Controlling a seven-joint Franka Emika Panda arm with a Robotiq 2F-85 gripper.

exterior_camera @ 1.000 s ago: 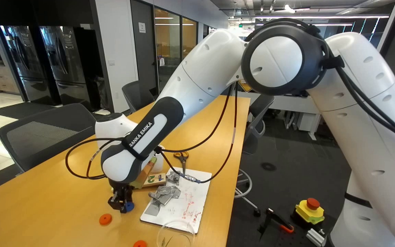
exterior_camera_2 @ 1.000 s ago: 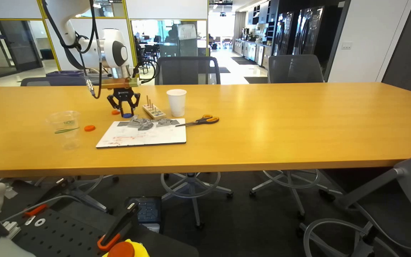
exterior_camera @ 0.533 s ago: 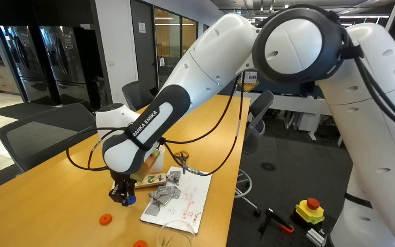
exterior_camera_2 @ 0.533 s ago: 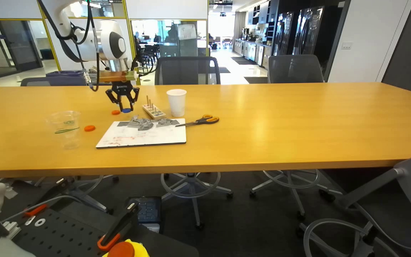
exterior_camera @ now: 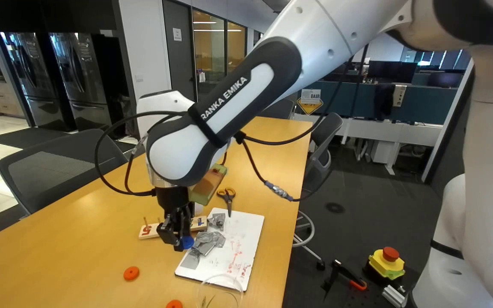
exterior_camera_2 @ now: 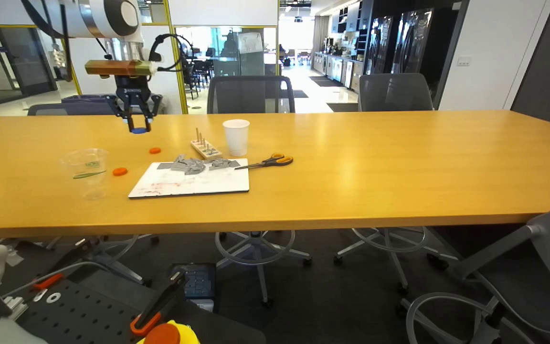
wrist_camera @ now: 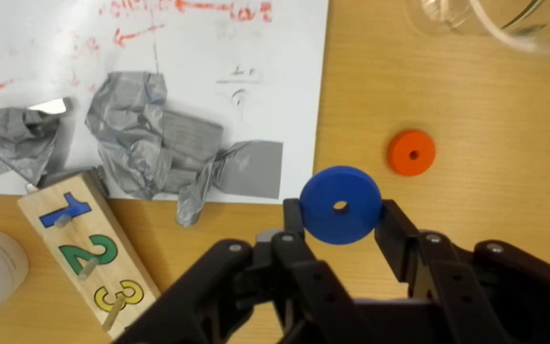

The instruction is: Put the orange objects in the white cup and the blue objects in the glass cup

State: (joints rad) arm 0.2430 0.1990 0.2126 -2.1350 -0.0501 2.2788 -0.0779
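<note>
Holding 1 blue disc (wrist_camera: 325, 205) in the gripper (exterior_camera_2: 139, 127). Could knock over the glass cup (exterior_camera_2: 85, 168), near 1 long edge of the table (exterior_camera_2: 399, 177), if lowered crooked.

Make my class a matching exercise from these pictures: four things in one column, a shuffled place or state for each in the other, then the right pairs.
1. blue disc
2. tape
3. wooden block
4. white cup

A. marked with coloured numbers
B. standing upright on the table
C. gripped between the jaws
D. grey and crumpled on the whiteboard

Pairs: 1-C, 2-D, 3-A, 4-B
</note>
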